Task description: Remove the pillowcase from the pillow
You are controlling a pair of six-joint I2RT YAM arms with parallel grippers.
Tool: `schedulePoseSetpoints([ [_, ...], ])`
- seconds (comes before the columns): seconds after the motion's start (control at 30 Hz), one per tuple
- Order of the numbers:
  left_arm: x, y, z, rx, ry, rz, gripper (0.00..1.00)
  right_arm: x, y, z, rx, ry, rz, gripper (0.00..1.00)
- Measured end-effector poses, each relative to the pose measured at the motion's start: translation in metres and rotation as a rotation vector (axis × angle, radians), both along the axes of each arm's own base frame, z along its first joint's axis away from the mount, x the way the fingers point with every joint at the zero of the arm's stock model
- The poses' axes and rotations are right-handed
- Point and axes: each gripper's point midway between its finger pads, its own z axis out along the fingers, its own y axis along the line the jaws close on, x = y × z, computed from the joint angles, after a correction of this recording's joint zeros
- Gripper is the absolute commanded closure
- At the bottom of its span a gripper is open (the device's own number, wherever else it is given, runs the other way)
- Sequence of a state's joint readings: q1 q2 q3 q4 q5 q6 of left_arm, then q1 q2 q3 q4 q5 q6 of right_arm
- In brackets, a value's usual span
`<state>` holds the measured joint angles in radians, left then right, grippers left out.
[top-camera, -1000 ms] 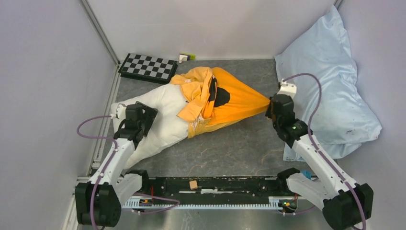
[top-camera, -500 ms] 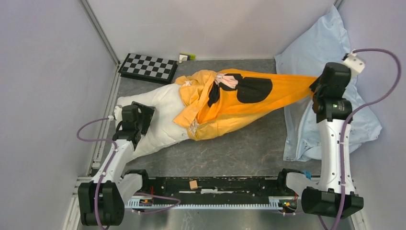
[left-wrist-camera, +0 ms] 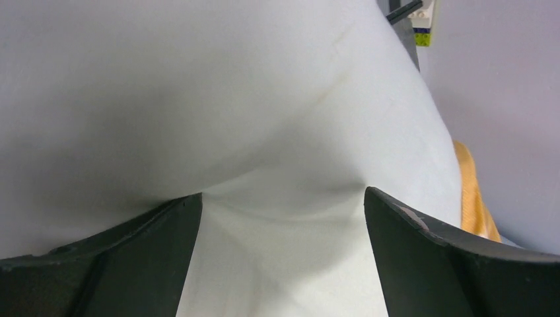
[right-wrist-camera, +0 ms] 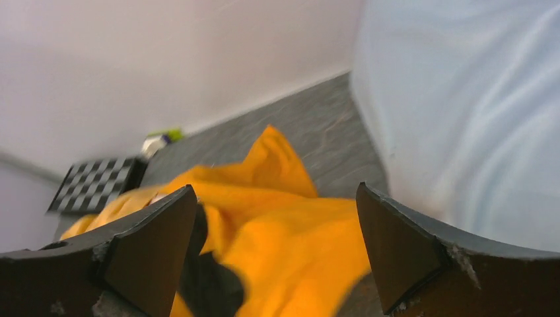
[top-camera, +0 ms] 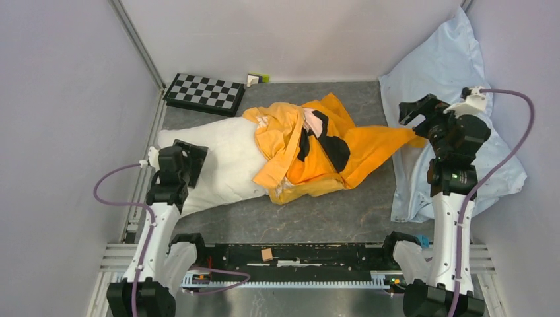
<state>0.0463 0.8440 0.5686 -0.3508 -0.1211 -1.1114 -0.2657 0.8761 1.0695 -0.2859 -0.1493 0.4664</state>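
The orange pillowcase [top-camera: 317, 148] with its black print lies slack and crumpled over the right end of the white pillow [top-camera: 224, 165], its pointed corner trailing right across the mat. My right gripper [top-camera: 415, 115] hangs open just above that corner; in the right wrist view [right-wrist-camera: 274, 191] the orange cloth [right-wrist-camera: 297, 251] lies below the spread jaws, untouched. My left gripper [top-camera: 197, 162] is open and pressed down into the pillow's left part. In the left wrist view [left-wrist-camera: 280, 198] its jaws stand wide with white pillow [left-wrist-camera: 198, 86] bulging between them.
A large pale blue pillow [top-camera: 455, 86] leans in the back right corner, right beside the right gripper. A checkerboard [top-camera: 205, 92] and a small green-and-white item [top-camera: 257, 78] sit at the back wall. White walls close in left, back and right.
The right gripper pulled the pillowcase's corner up and to the right, stretching it taut, then opened. The cloth has dropped back slack. The left gripper stayed pressed on the pillow.
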Motion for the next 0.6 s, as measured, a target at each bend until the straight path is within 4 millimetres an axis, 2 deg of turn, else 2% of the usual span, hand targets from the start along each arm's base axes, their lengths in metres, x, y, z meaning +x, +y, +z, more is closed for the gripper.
schedulePoseSetpoints([
  [0.1,-0.011,0.0,0.025,0.038,-0.037,-0.024,0.0,0.001,0.031,-0.03,0.043,0.017,0.174,0.02],
  [0.23,-0.02,-0.006,0.066,0.086,-0.107,-0.093,0.01,-0.01,0.059,-0.066,0.104,0.039,0.286,0.02],
  [0.37,-0.022,-0.033,0.1,0.076,-0.176,-0.232,0.01,-0.015,0.098,-0.095,0.141,0.074,0.421,0.02],
  [0.47,-0.024,-0.06,0.108,0.056,-0.187,-0.34,0.01,-0.011,0.13,-0.122,0.164,0.128,0.525,0.02],
  [0.6,-0.025,-0.094,0.101,0.043,-0.152,-0.465,0.01,-0.011,0.172,-0.168,0.223,0.246,0.645,0.02],
])
